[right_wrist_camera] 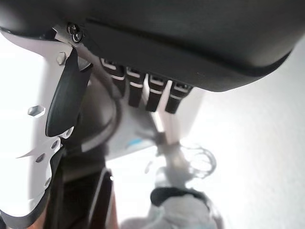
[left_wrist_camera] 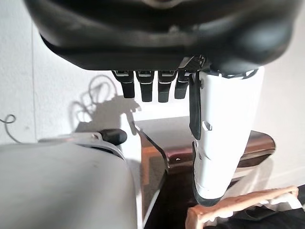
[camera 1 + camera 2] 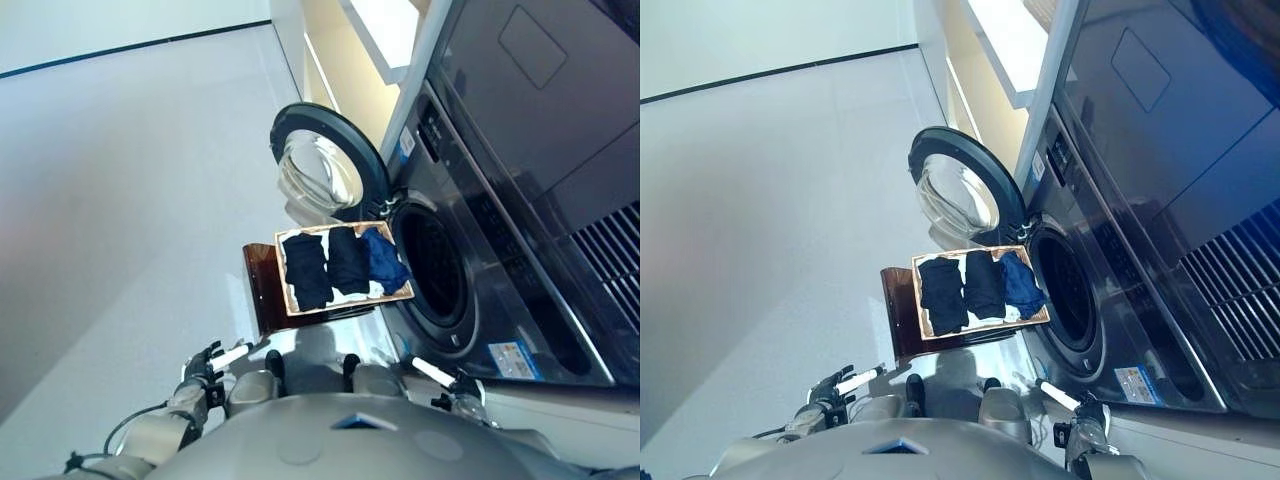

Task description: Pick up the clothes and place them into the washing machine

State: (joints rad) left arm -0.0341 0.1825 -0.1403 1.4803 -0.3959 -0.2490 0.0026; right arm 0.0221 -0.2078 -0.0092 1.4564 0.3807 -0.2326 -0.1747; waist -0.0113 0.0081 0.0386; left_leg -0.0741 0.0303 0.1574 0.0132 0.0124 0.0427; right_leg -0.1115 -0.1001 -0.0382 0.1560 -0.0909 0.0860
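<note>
With both the left hand (image 3: 205, 368) and right hand (image 3: 452, 383) spread and empty at bottom frame, folded clothes (image 3: 340, 262) wait mid-frame on a tray (image 3: 345, 300) beside the washing machine (image 3: 470, 250), where a careless grab could tip it.

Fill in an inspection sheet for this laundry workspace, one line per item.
Surface: pale floor, dark wooden stool under the tray.
Job's things: two dark garments and a blue one lie in a wooden tray; washing machine door open, drum dark.
Clutter: nothing seen.
Hands: left hand and right hand low, fingers straight, holding nothing.
Cables: a black one loops by the left arm.
Surroundings: a second dark appliance above the machine.
</note>
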